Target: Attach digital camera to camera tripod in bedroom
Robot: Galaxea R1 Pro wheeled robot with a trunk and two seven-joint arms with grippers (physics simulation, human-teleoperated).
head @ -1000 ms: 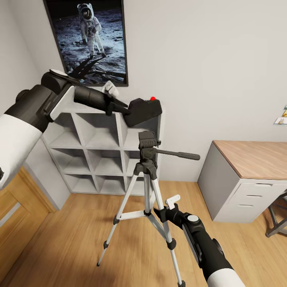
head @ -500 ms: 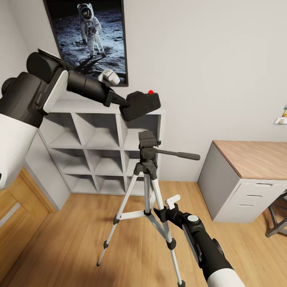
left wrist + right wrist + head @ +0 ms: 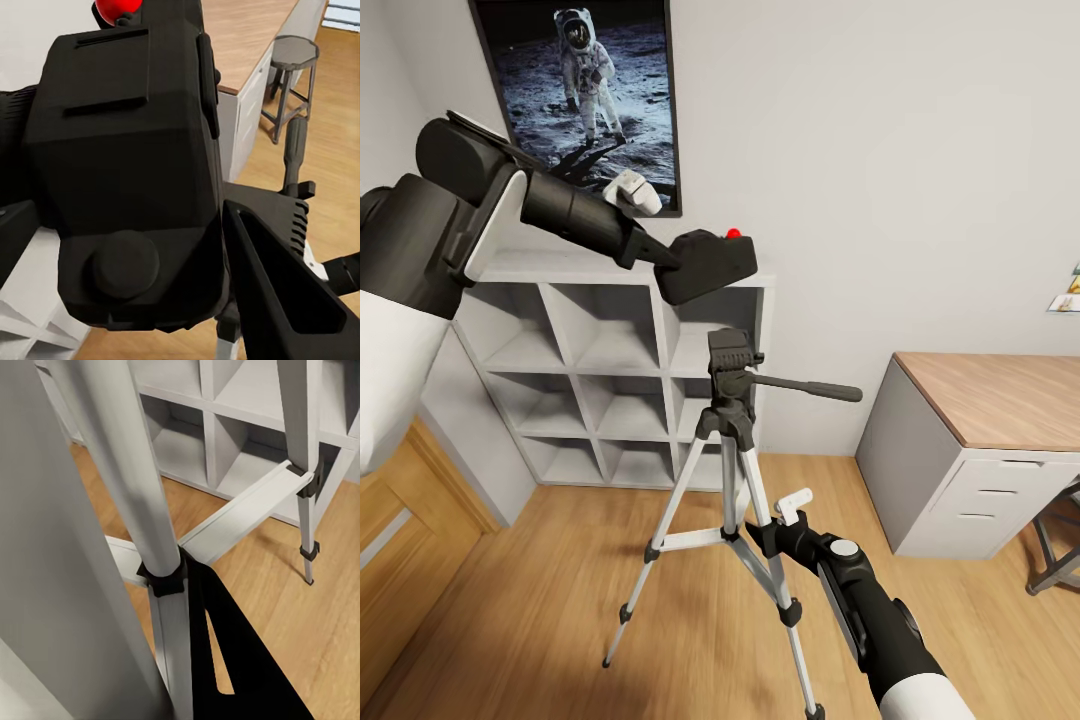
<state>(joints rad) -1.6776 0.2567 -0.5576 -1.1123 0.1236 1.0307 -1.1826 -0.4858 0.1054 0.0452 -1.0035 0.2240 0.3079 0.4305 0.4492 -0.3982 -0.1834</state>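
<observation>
Up above the tripod [image 3: 732,440], the camera [image 3: 708,265] is held in the air by the left gripper [image 3: 668,262]. The gripper is closed on the camera's side, and the camera's red button [image 3: 733,233] is seen on its top. The camera is not touching the tripod; it is a little above the tripod's black head [image 3: 730,355] and a bit to the left of it. In the left wrist view, the camera [image 3: 127,172] is seen very close, with one dark finger [image 3: 281,289] pressed along its side and the tripod's head below it.

The tripod is stood on the wood floor [image 3: 560,600], with its long handle [image 3: 805,388] pointed to the right. Behind the tripod, a white shelf [image 3: 600,370] is set against the wall, and an astronaut picture [image 3: 585,100] is hung above the shelf. To the right of the tripod, a desk [image 3: 980,440] is seen.

Low down by the tripod, the right gripper [image 3: 772,530] is kept just beside one silver leg [image 3: 765,540]. How far it is open cannot be told. In the right wrist view, the tripod's legs [image 3: 131,487] are seen very near, with a dark finger [image 3: 225,660] next to one leg.
</observation>
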